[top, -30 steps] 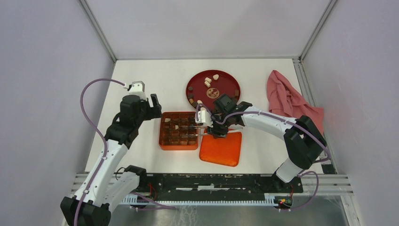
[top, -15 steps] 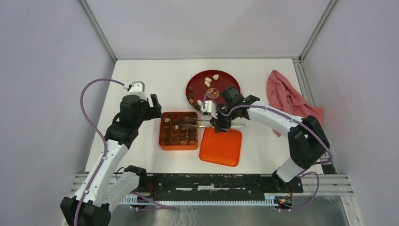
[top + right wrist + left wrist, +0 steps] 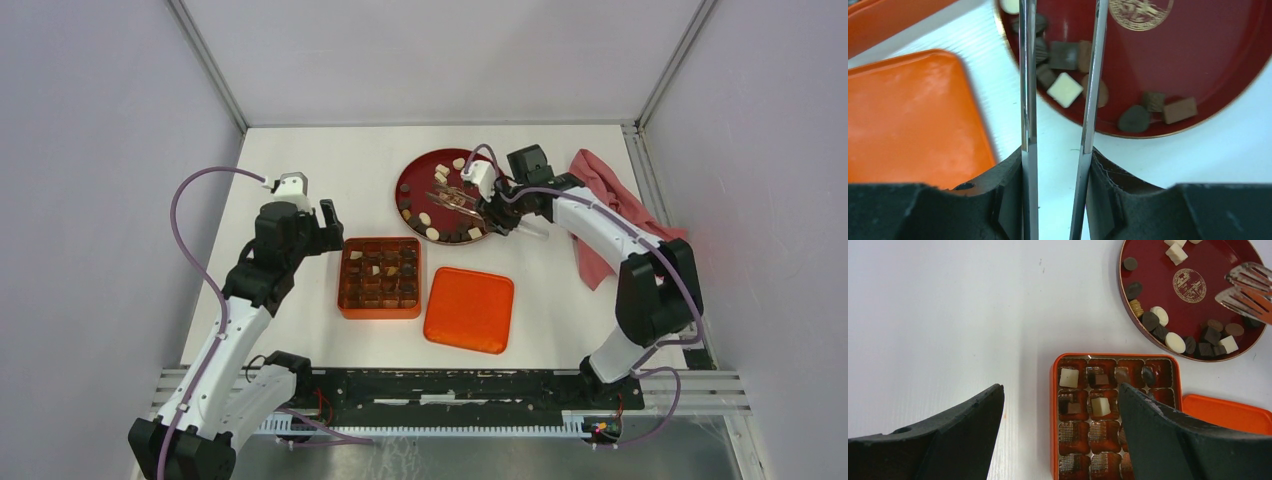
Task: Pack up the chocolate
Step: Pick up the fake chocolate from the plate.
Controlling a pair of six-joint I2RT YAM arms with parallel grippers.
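Right gripper [image 3: 1055,165] clamped on tongs [image 3: 1026,100], tips apart over chocolate [image 3: 1150,320] on red plate [image 3: 1208,265]. Left gripper [image 3: 1059,390] wide open, holding nothing, hanging by orange box [image 3: 1053,390].

Open table [image 3: 320,160] left of box [image 3: 380,313], lid [image 3: 469,310] flanking right

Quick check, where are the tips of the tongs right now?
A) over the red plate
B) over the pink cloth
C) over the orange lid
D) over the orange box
A: the tongs held by the right hand reach over the red plate, tips above the chocolates lying on it.
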